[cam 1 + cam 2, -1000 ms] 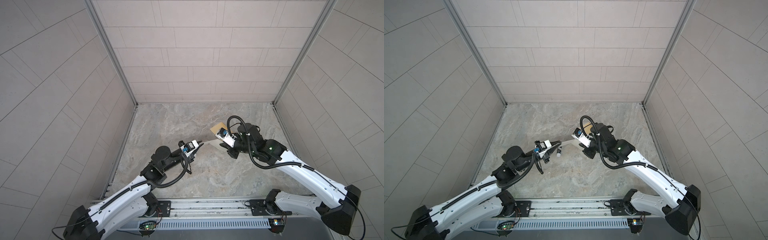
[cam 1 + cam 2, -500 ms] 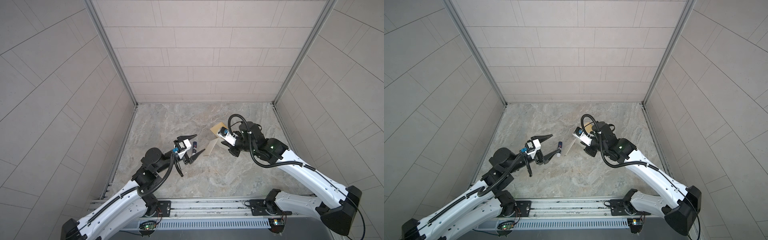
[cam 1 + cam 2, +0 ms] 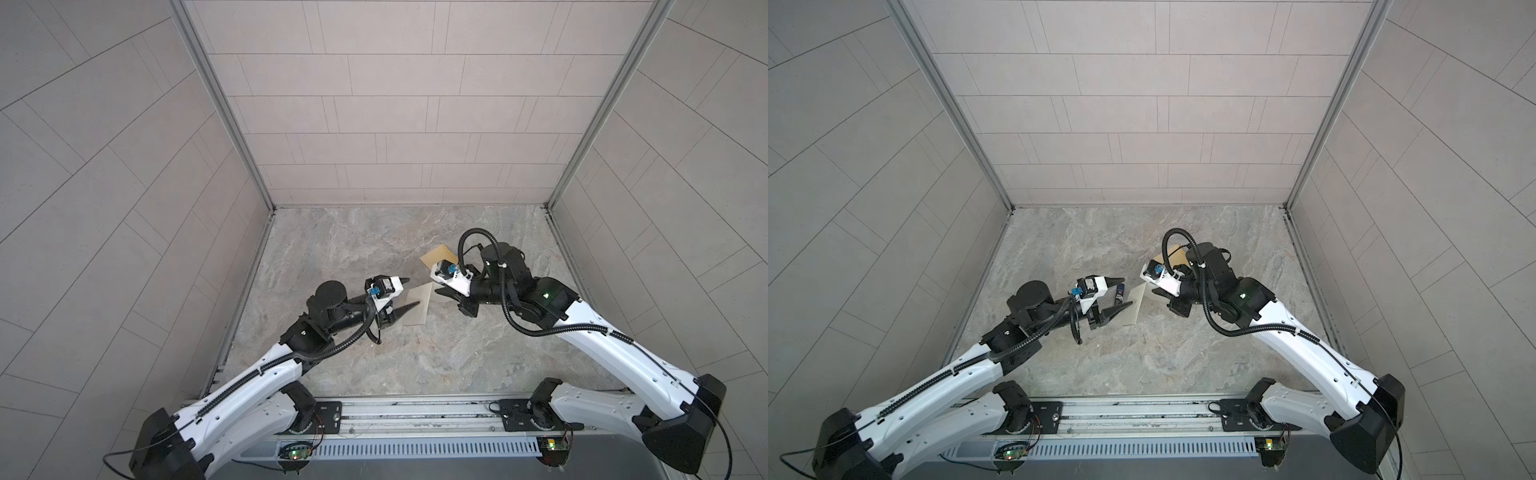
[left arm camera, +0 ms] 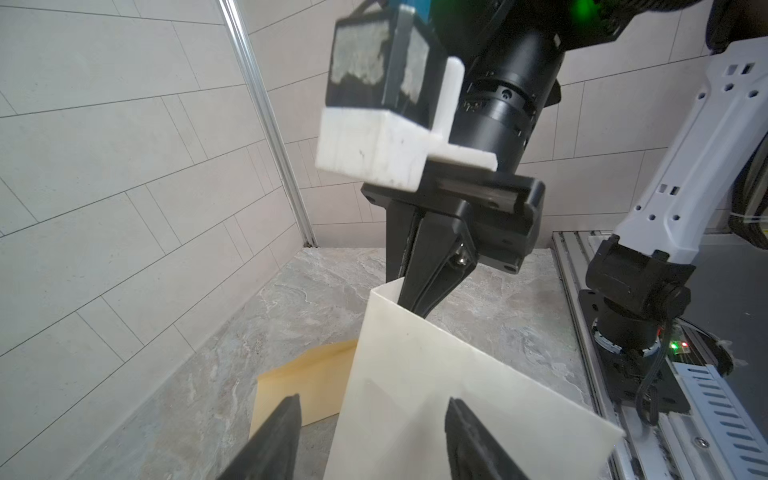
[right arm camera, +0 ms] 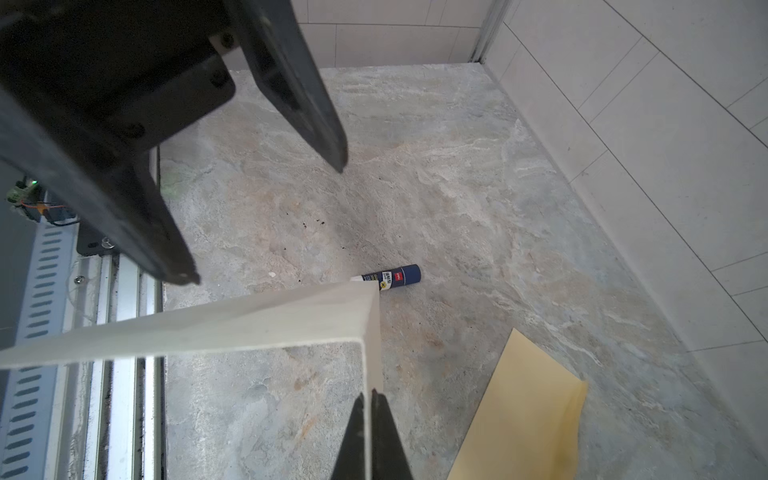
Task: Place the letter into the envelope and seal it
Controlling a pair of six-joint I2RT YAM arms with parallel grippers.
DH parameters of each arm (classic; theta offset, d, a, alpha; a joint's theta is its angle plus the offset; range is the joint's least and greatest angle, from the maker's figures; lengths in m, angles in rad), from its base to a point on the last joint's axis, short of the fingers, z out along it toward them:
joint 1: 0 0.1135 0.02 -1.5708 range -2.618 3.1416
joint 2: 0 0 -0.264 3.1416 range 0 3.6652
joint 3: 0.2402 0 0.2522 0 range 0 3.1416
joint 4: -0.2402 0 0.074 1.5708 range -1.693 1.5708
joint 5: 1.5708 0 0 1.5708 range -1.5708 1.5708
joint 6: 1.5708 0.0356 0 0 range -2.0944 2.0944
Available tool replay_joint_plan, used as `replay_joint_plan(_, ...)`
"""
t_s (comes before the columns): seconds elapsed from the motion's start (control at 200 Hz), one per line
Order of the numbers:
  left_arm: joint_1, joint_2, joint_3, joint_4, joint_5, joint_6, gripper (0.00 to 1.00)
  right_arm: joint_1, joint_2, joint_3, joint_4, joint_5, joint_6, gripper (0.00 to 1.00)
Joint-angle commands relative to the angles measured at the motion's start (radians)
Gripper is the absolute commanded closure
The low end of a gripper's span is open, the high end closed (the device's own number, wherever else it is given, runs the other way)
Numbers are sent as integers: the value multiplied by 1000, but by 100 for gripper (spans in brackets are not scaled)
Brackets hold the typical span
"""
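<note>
Little is done yet, as I judge it. The letter (image 3: 417,309) is outside the envelope (image 3: 436,254), held up by a far corner that the right end effector (image 5: 368,395) pinches with its jaws closed. The left end effector (image 3: 413,291) stands fairly wide at the letter's left edge, gripping nothing. The envelope lies flat on the bench (image 3: 374,241), just far-right of the letter and partly under the right arm. Inserting and sealing are both left. A glue stick (image 5: 392,277) lies nearby, untouched.

The letter (image 3: 1137,312) is pinched at its upper corner by the right gripper (image 3: 1148,287). The left gripper (image 3: 1127,292) is held just beside the sheet with fingers (image 3: 1117,311) spread, and a small dark tube (image 3: 1120,291) is seen on the tabletop (image 3: 1142,357).
</note>
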Motion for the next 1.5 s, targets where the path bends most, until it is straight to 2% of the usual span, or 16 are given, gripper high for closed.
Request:
replay_joint_plan(0.0, 4, 17, 46, 9, 59, 27, 41, 0, -15, -11, 35, -72, -17, 100)
replay_joint_plan(0.175, 5, 59, 54, 9, 66, 41, 43, 6, -5, -15, 47, -90, -12, 100)
replay_joint_plan(0.455, 5, 89, 53, 26, 87, 41, 56, 18, 1, -14, 52, -99, -11, 100)
replay_joint_plan(0.851, 5, 89, 29, 39, 91, 48, 63, 32, 2, -14, 56, -109, -22, 100)
replay_joint_plan(1.261, 5, 79, 4, 42, 78, 63, 87, 33, 0, -16, 54, -98, -32, 100)
replay_joint_plan(1.326, 4, 77, 0, 44, 74, 63, 88, 33, -1, -18, 56, -96, -32, 100)
replay_joint_plan(1.496, 5, 70, -6, 44, 70, 66, 96, 34, -5, -15, 55, -72, -36, 92)
